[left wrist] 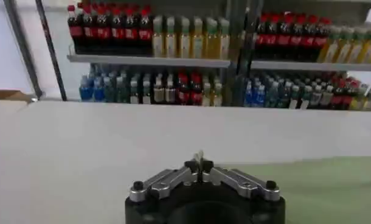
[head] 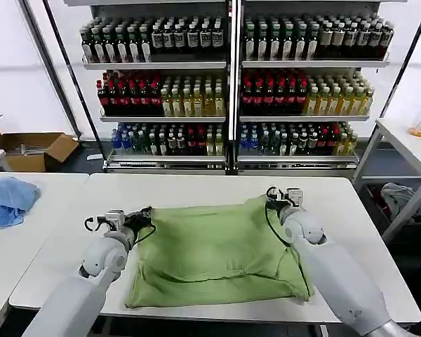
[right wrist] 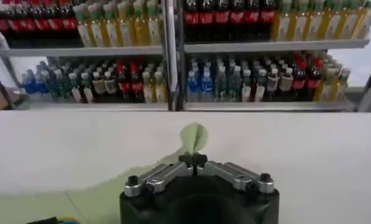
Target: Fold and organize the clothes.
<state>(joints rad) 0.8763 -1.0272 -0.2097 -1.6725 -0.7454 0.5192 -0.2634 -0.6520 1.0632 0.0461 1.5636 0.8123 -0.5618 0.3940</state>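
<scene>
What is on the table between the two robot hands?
The green shirt stretches between the left gripper and the right gripper, seen in the head view.

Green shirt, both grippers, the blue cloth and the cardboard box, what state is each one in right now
Green shirt: lying on the white table, partly folded, far corners pinched.
Left gripper: shut on the shirt's far left corner.
Right gripper: shut on the shirt's far right corner, a bit of fabric poking up.
Blue cloth: crumpled heap on the side table.
Cardboard box: open, on the floor.
</scene>
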